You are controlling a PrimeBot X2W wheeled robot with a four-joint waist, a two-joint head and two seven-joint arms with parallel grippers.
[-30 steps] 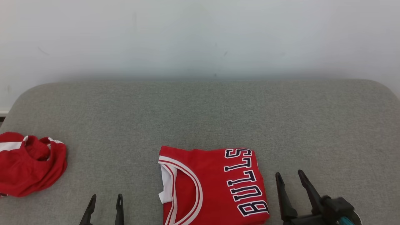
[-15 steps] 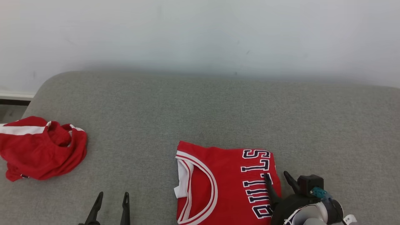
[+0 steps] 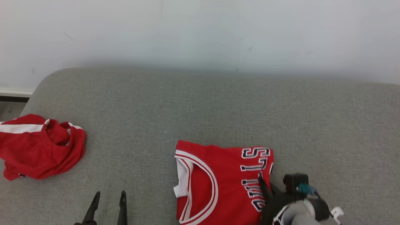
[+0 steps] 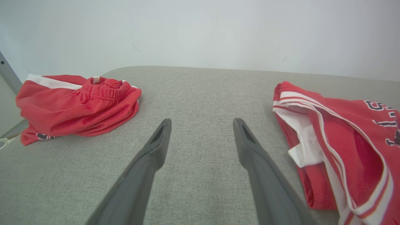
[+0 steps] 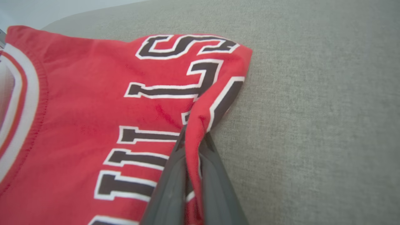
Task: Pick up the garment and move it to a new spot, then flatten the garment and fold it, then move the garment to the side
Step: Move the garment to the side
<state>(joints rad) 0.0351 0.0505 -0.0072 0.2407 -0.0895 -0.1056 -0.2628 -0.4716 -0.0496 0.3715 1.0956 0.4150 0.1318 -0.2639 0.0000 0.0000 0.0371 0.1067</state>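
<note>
On coarse grey upholstery (image 3: 200, 109), square-folded jersey (image 3: 225, 175)

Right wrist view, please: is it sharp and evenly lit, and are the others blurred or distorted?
Right wrist view: sharp, evenly lit, no glare on the jersey pinched in the right gripper. Head view: that gripper is smeared. Left wrist view: crisp, though lens stretch enlarges the left gripper.

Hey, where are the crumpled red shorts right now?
In the head view the shorts lie at the far left edge of the grey surface, well left of the folded jersey and up-left of the open left claw.
</note>
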